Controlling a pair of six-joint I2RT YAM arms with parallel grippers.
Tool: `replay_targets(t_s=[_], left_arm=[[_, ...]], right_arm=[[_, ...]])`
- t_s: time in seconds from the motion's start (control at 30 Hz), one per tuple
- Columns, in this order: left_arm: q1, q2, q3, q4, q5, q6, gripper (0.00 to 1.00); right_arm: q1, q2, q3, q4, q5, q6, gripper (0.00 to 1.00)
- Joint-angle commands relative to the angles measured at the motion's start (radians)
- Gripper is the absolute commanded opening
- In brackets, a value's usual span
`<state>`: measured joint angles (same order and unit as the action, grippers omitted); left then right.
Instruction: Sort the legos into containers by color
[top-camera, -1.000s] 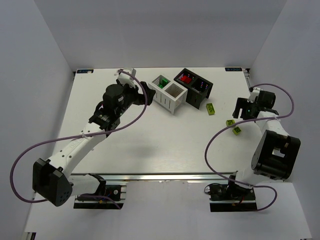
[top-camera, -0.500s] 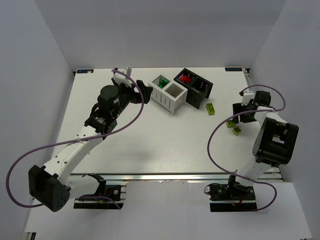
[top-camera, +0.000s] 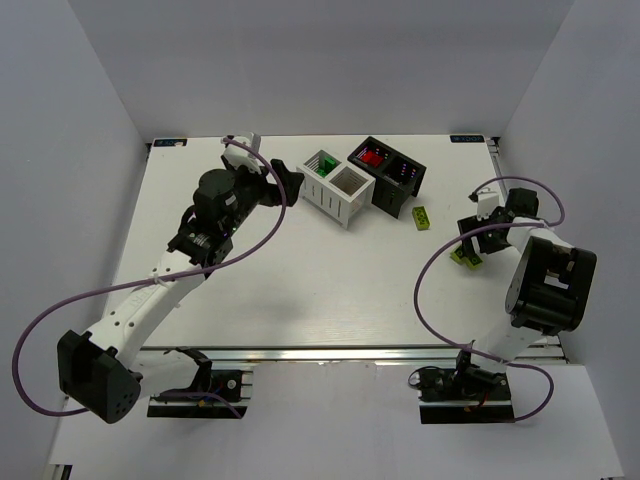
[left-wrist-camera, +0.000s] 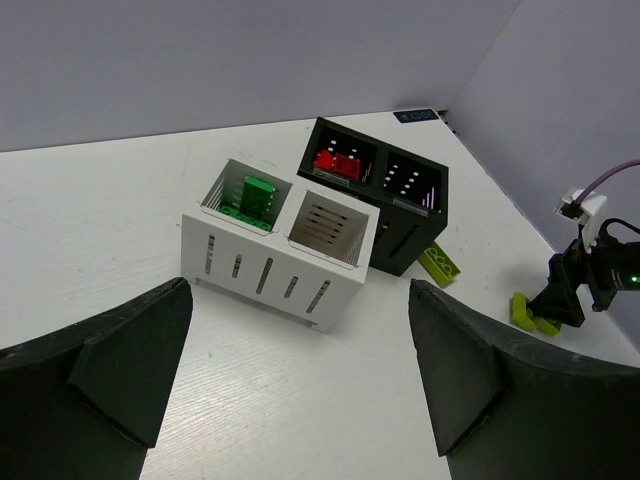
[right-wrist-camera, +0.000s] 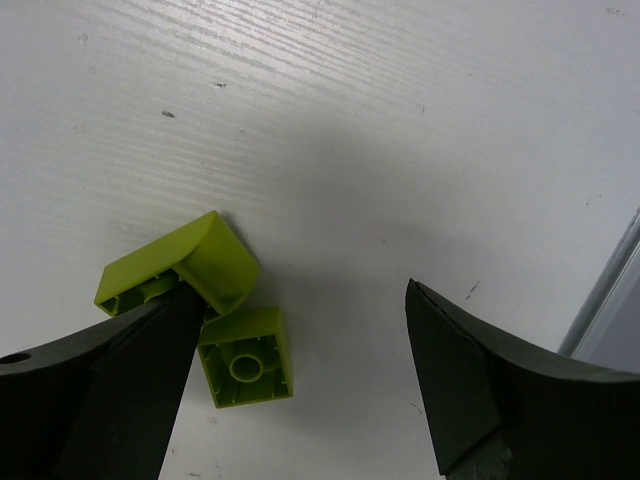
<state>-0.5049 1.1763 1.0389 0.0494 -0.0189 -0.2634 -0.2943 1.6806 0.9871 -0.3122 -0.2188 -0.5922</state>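
Note:
The white container (top-camera: 338, 188) has a dark green lego (left-wrist-camera: 255, 195) in its left cell; its right cell looks bare. A red lego (left-wrist-camera: 338, 163) lies in the black container (top-camera: 388, 175). A flat yellow-green lego (top-camera: 423, 217) rests on the table just right of the black container. Two yellow-green legos (top-camera: 466, 257) lie together at the right. My right gripper (right-wrist-camera: 305, 300) is open just above them. The upturned square one (right-wrist-camera: 245, 357) lies between the jaws, and the curved one (right-wrist-camera: 185, 262) sits at the left finger. My left gripper (left-wrist-camera: 298, 290) hovers open, holding nothing, left of the white container.
The right arm's base (top-camera: 435, 385) stands at the table's near edge, and its purple cable (top-camera: 430, 290) loops over the table. The table's right edge (right-wrist-camera: 610, 290) runs close to the right gripper. The two containers touch each other at the back.
My right gripper has come down and slightly toward the near side onto the two yellow-green legos, which now lie closer together. The left arm drew back slightly to the left.

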Motion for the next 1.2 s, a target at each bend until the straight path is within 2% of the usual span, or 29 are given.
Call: replay_targets(t_s=[0.0, 0.1, 0.3, 0.5, 0.67, 1.0, 1.17], left_arm=[[0.005, -0.014, 0.012, 0.010, 0.013, 0.003, 0.98], [0.005, -0.014, 0.010, 0.009, 0.013, 0.003, 0.98], [0.005, -0.012, 0.010, 0.009, 0.013, 0.004, 0.98], [0.005, -0.014, 0.010, 0.009, 0.014, 0.004, 0.98], [0.005, -0.017, 0.010, 0.010, 0.016, 0.004, 0.98], [0.005, -0.003, 0.010, 0.013, 0.017, 0.007, 0.98], [0.005, 0.006, 0.012, 0.013, 0.065, 0.012, 0.98]], right_arm=[[-0.003, -0.031, -0.051, -0.018, 0.015, -0.037, 0.86], [-0.003, -0.065, -0.059, -0.019, -0.001, -0.014, 0.85], [-0.005, -0.160, -0.044, -0.036, -0.166, 0.052, 0.84], [-0.005, -0.231, -0.048, -0.044, -0.235, 0.081, 0.84], [-0.003, -0.222, -0.050, -0.064, -0.241, 0.066, 0.84], [0.006, -0.186, -0.041, -0.079, -0.313, 0.040, 0.73], [0.043, -0.180, -0.044, -0.073, -0.284, 0.034, 0.70]])
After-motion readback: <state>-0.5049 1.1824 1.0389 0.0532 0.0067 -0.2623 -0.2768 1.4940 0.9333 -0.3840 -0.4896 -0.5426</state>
